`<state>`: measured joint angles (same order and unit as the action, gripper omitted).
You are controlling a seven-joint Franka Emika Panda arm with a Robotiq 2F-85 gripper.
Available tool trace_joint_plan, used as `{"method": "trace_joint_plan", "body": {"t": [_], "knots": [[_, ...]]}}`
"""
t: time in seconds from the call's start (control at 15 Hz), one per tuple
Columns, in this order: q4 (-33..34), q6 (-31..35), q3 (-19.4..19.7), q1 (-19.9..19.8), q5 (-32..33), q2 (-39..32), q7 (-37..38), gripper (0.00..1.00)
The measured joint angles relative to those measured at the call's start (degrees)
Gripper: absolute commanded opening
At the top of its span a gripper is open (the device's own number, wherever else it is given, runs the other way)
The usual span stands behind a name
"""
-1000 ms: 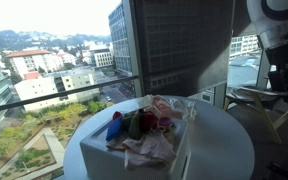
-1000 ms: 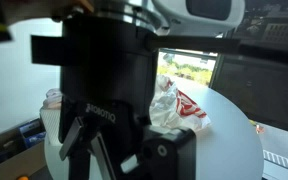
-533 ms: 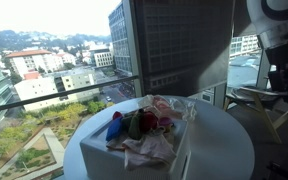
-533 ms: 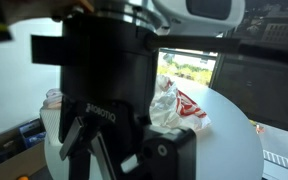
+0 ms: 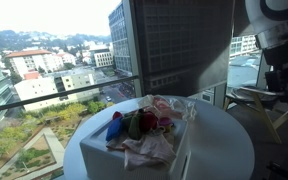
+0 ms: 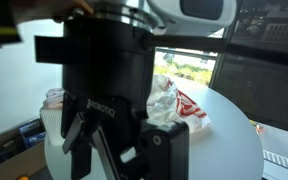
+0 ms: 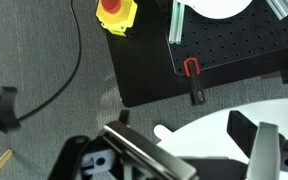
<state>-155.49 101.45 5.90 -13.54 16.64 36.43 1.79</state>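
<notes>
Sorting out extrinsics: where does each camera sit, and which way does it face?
Exterior view: beside the round table, facing the windows; arm at top right.
Exterior view: right behind the open gripper, which fills the frame; crumpled bags on the table beyond.
Wrist view: looks down on carpet, black board, yellow button box; fingers at the bottom.
Shared: both exterior views show the table and bags.

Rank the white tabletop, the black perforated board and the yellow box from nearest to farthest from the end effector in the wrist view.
1. White tabletop, just under the open end effector.
2. Black perforated board, beyond the table edge, upper right.
3. Yellow box, at the top edge, left of the board.
</notes>
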Motion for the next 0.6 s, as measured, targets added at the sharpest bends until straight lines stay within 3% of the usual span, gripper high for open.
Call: {"method": "trace_joint_plan", "body": {"t": [0.27,0.6], "knots": [[0.83,6.63,-3.44,5.5,-3.84,-2.2,3.54,1.0],[6.6,15.04,-9.86,12.37,-6.38,-9.5,6.86,1.0]]}}
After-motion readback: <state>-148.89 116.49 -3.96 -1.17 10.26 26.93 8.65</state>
